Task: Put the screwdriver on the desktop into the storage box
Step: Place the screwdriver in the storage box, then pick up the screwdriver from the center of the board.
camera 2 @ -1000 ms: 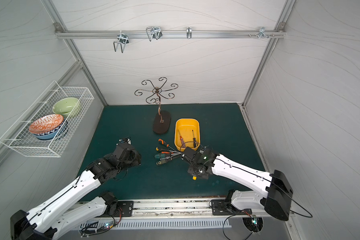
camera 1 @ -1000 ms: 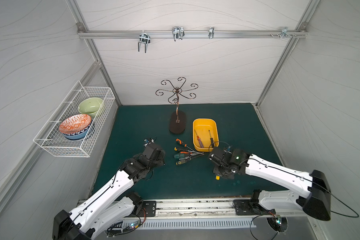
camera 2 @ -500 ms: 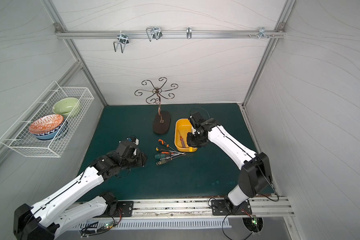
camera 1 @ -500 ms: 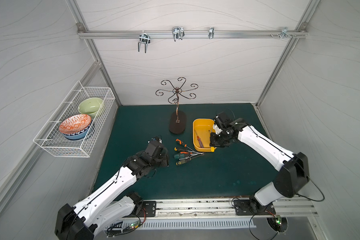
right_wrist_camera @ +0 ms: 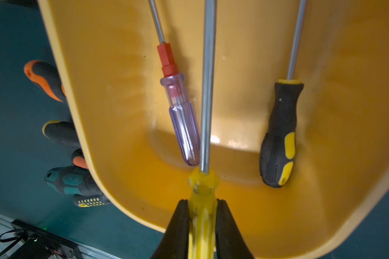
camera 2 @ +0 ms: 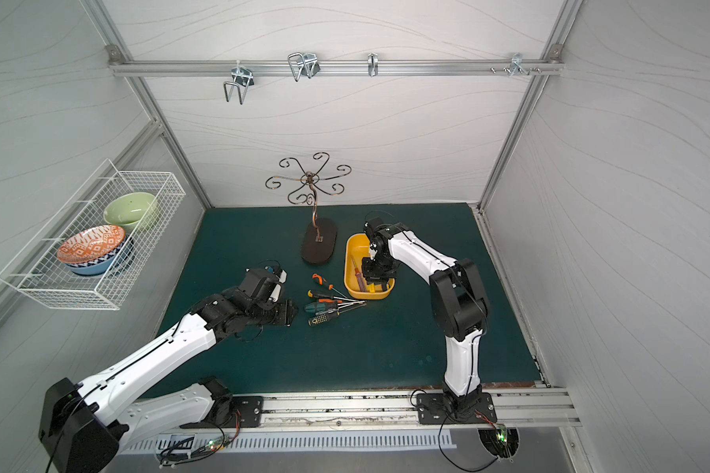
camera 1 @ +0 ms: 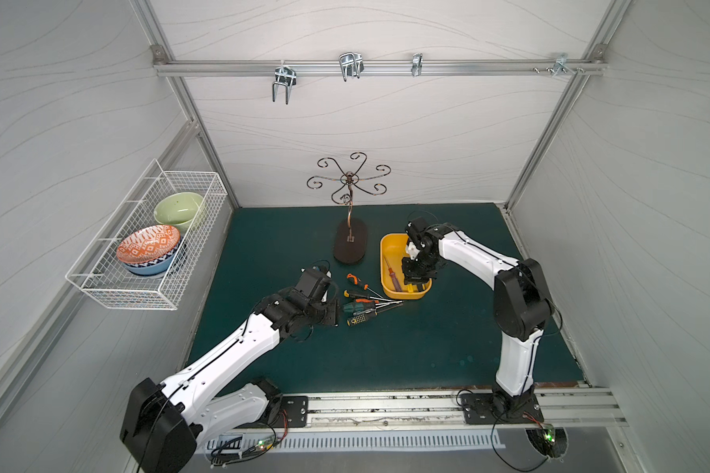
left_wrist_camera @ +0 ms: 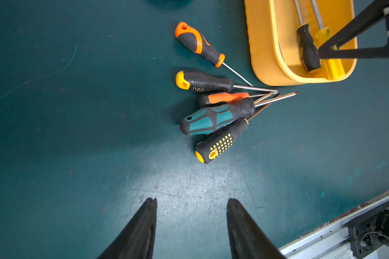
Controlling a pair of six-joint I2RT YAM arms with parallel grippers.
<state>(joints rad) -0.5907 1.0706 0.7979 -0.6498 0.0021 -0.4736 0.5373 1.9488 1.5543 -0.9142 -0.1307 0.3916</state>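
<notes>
My right gripper [right_wrist_camera: 202, 201] is shut on the yellow handle of a screwdriver [right_wrist_camera: 203, 186], held low over the near end of the yellow storage box [right_wrist_camera: 121, 89], shaft pointing along it. Two more screwdrivers lie inside: a clear purple one [right_wrist_camera: 182, 116] and a black-and-yellow one [right_wrist_camera: 279, 134]. Several screwdrivers [left_wrist_camera: 213, 118] lie fanned on the teal desktop [camera 1: 386, 348] just left of the box [camera 1: 390, 250]. My left gripper [left_wrist_camera: 191, 201] is open and empty over bare desktop, a short way from their handles. Both top views show the right gripper [camera 2: 376, 280] at the box and the left gripper [camera 1: 335, 313] beside the pile.
A curled metal hook stand on a dark oval base [camera 1: 349, 245] stands just behind and left of the box. A white wire basket [camera 1: 148, 241] with bowls hangs on the left wall. The arms' mounting rail [camera 1: 386, 409] runs along the desktop's front edge.
My right arm has carried the yellow screwdriver from the front of the desktop back over the storage box and lowered it there. My left gripper has moved right, closer to the pile.
</notes>
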